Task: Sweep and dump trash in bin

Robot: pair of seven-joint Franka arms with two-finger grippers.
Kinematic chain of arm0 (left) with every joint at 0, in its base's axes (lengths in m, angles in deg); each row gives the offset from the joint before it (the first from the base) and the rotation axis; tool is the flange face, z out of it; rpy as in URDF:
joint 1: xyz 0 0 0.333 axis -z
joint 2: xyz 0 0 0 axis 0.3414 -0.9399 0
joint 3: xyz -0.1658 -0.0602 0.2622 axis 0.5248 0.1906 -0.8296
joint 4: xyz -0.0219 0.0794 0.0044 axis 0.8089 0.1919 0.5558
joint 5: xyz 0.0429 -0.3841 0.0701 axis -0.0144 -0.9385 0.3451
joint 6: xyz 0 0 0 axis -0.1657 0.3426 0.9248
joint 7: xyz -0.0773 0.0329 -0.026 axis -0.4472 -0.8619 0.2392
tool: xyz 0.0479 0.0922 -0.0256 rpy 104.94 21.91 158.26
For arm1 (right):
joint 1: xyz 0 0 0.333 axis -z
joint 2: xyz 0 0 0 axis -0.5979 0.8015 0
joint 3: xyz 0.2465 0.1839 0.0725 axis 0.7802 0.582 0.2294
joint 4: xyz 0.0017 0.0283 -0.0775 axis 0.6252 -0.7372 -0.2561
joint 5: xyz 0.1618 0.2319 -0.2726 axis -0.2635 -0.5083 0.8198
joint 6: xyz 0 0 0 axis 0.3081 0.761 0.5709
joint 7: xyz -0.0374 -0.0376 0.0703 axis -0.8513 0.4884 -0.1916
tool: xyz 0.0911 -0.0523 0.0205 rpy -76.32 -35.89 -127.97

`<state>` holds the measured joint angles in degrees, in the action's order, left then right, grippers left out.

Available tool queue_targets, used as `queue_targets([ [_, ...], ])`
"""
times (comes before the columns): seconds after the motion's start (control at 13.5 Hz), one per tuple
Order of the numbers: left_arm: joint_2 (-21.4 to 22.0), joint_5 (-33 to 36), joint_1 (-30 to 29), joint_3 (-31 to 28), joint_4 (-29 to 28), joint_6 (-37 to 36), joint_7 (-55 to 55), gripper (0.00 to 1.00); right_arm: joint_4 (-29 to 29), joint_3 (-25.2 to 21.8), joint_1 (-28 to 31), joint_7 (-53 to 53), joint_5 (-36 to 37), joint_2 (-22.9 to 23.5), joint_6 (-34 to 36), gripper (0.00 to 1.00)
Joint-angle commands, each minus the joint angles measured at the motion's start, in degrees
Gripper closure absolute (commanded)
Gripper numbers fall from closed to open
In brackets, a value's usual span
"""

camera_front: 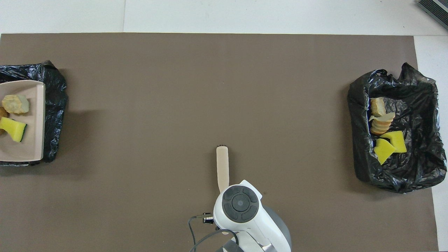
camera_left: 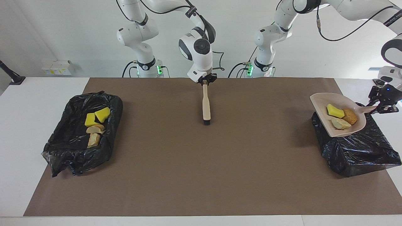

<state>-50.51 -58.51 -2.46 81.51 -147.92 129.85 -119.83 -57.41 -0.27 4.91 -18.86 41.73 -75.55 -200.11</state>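
While the left gripper [camera_left: 383,105] is clamping the dustpan [camera_left: 323,102] handle, three trash bits [camera_left: 335,110] are sitting in it over the bin [camera_left: 361,150] at the left arm's end; tipping comes next. Right gripper [camera_left: 205,81] is gripping the brush [camera_left: 206,106], waiting mid-table.

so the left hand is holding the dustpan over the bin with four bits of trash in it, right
Not quite. The facing view shows three bits in the dustpan, not four: a yellow sponge chunk and two bread-like pieces. The left hand does hold it over the bin.
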Motion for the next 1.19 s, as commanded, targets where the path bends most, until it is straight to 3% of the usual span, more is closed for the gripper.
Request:
queue_targets([
  [0.0,-3.91,5.94,-0.70,0.80,6.50,1.12,-0.86,1.00,0.47,-0.22,0.26,1.54,-1.16,0.92,-1.11,0.00],
  [0.22,-4.70,15.52,1.15,0.89,6.42,4.55,-0.33,1.00,3.71,-0.57,3.15,1.81,-0.11,1.80,-1.02,0.00],
  [0.59,-4.53,31.52,3.08,0.89,3.35,12.98,6.07,1.00,8.02,-0.66,11.84,5.14,7.53,2.06,-0.84,0.00],
  [1.11,0.48,46.63,4.49,0.80,-4.21,13.34,17.42,1.00,15.66,-0.66,19.50,7.69,17.82,1.98,2.58,0.00],
])
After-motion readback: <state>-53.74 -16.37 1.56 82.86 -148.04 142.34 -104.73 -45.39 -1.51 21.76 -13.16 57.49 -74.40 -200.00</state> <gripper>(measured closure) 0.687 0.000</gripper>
